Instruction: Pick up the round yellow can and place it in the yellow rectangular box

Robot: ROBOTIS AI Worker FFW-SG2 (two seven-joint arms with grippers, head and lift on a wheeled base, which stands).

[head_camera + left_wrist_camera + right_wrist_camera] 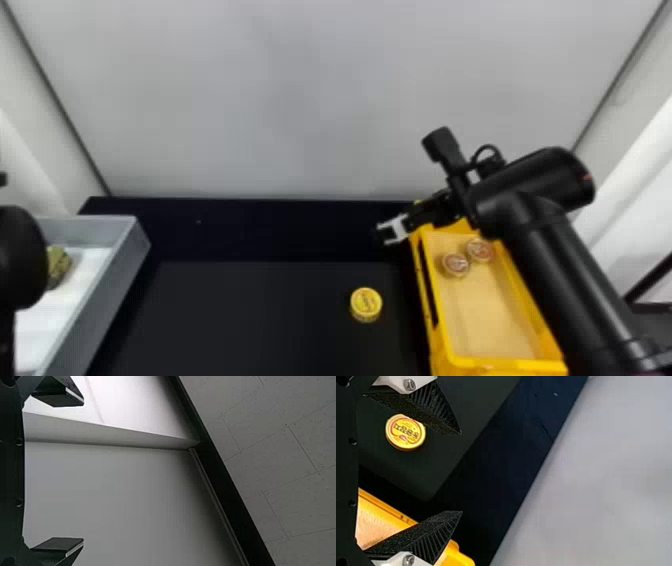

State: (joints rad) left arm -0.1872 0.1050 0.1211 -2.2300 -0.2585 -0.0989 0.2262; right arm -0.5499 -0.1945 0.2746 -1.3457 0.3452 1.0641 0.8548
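The round yellow can (pixel 366 303) lies on the dark mat, left of the yellow rectangular box (pixel 505 364). My right gripper (pixel 385 235) is beyond the can, near the box's far left corner and above the table. In the right wrist view, my right gripper (pixel 461 472) stands open with nothing held; the can (pixel 405 432) shows below it beside one finger, and part of the box (pixel 387 508) by the other. My left arm (pixel 20 257) is parked at the left edge; in the left wrist view its gripper (pixel 83 472) is open and holds nothing.
Two round tins (pixel 455 264) sit inside the yellow box toward its far end. At the left stands a grey tray (pixel 107 280) with a white bottom and a greenish item (pixel 58 266). A pale wall (pixel 280 100) rises behind the black table.
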